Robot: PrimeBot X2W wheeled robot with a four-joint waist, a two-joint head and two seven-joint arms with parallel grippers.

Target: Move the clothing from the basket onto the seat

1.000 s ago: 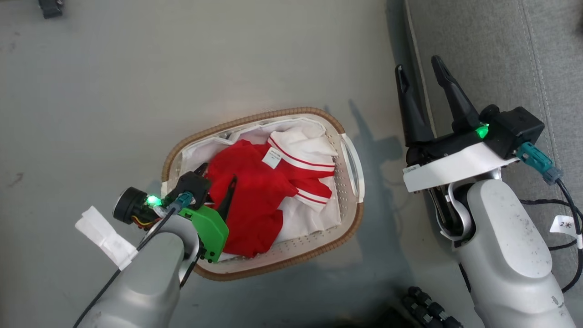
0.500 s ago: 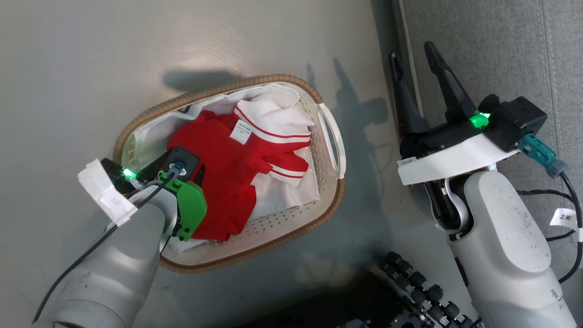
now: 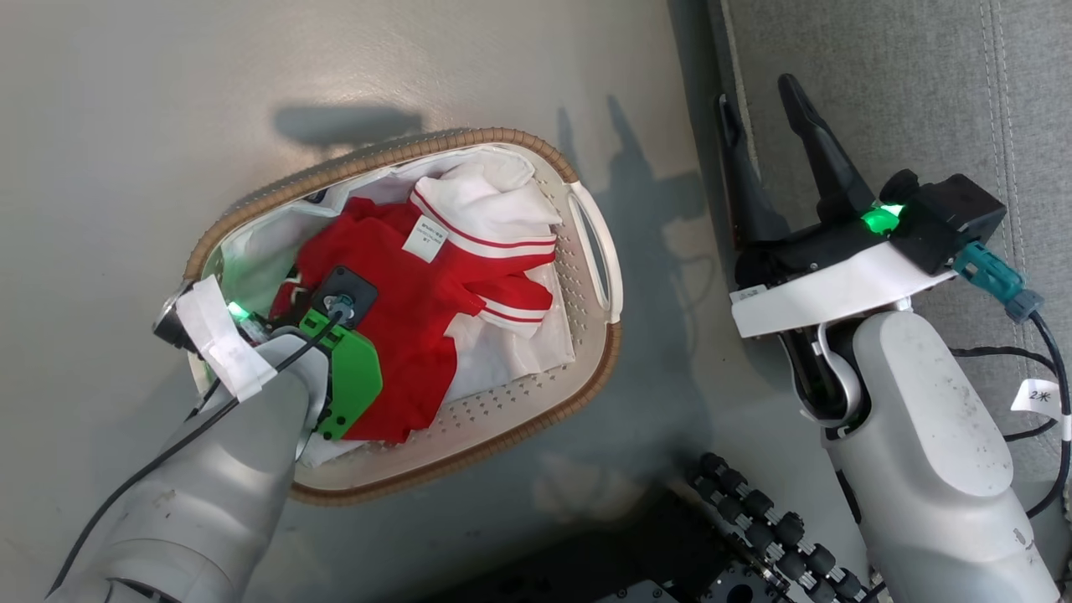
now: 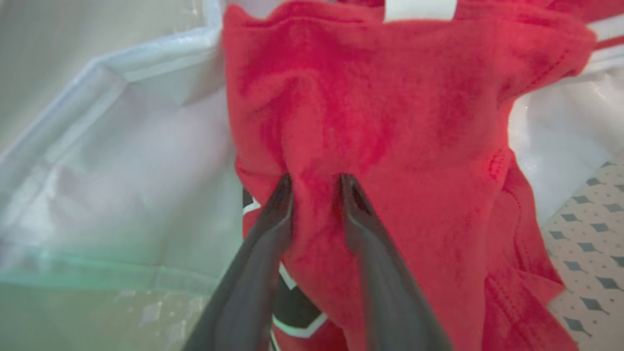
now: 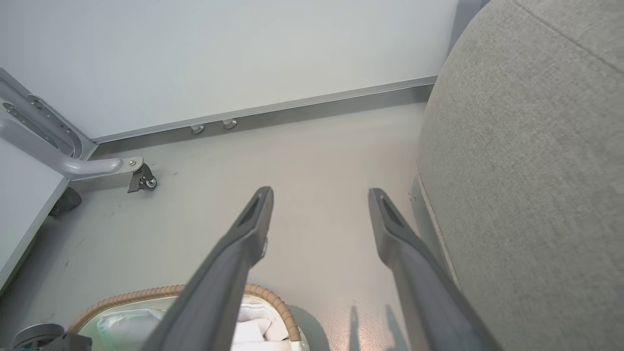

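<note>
My left pincer [image 4: 315,179] is clenched on a fold of the red clothing [image 4: 390,122], all of it down in the basket [image 3: 469,142]. My right pincer [image 3: 756,96] hangs released and empty beside the seat [image 3: 921,100], so nothing's across yet. The garment's label tag [image 3: 421,243] is too small to read; a cable tag [image 3: 1038,397] shows "2".

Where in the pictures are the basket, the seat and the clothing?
basket [image 3: 419,149], head view, far brown woven rim.
seat [image 3: 921,100], head view, grey fabric top.
clothing [image 3: 410,335], head view, red fabric in the middle.
</note>
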